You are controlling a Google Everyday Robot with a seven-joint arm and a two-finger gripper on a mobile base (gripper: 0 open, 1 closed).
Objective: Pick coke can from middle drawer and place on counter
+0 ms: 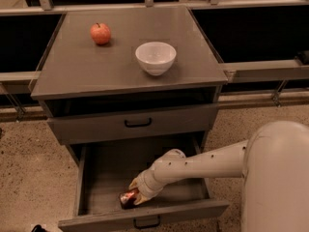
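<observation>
The coke can lies on its side near the front of the open middle drawer, red with a silvery end. My gripper is down inside the drawer, right at the can's right side and touching or nearly touching it. My white arm reaches in from the lower right. The counter is the grey top of the cabinet, above the drawers.
A red-orange apple sits at the counter's back left. A white bowl stands near its middle right. The upper handled drawer is closed just above the open one. My white upper arm fills the lower right.
</observation>
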